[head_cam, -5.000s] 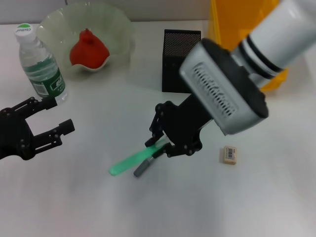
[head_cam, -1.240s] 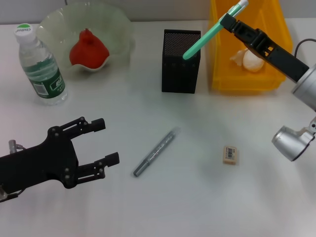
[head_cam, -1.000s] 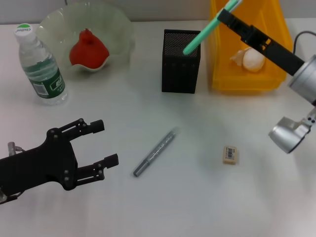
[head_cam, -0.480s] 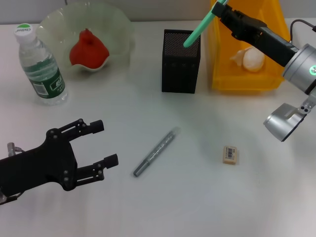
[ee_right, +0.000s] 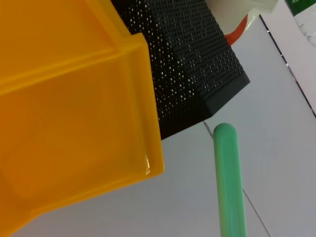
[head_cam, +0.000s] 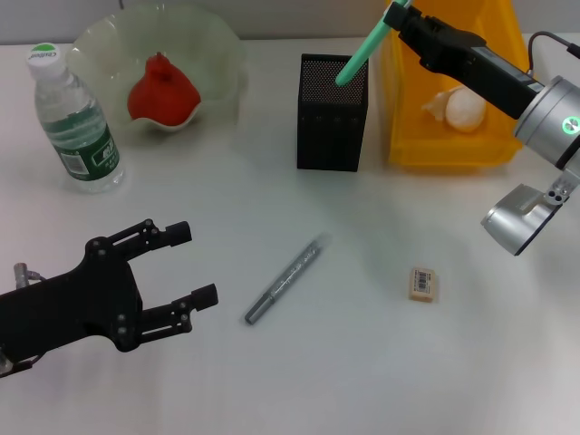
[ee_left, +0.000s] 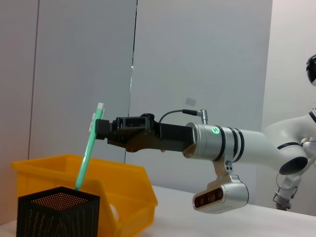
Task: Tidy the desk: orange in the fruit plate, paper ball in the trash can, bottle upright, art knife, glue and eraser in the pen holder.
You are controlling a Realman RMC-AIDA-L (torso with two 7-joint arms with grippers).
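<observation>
- Reaching over the far right part of the desk, the right gripper is clamped on the upper end of a slim green tool, most likely the art knife; the tool slants down so that its lower tip is just above the open mouth of the pen holder.
- The trash can stands at the far right edge of the desk, just beside the pen holder, with the paper ball lying inside it; the right arm crosses above the can and hides part of its interior.
- The fruit plate sits at the far left of the desk with the orange resting in it.
- The left gripper hovers low over the near left part of the desk, its fingers spread wide and holding nothing, well apart from the pen holder.
- The bottle stands upright at the far left edge, just beside the fruit plate.
- A grey pen-like stick, possibly the glue, lies on the bare middle of the desk, near the left gripper's fingertips but not touching them.
- The eraser lies flat toward the near right, well apart from both grippers.
- From the left wrist camera the tool shows as a green rod hanging from the right gripper, its tip just above the pen holder's top.
- The right wrist camera shows the rounded end of the tool, a corner of the trash can and the pen holder's mesh wall.
</observation>
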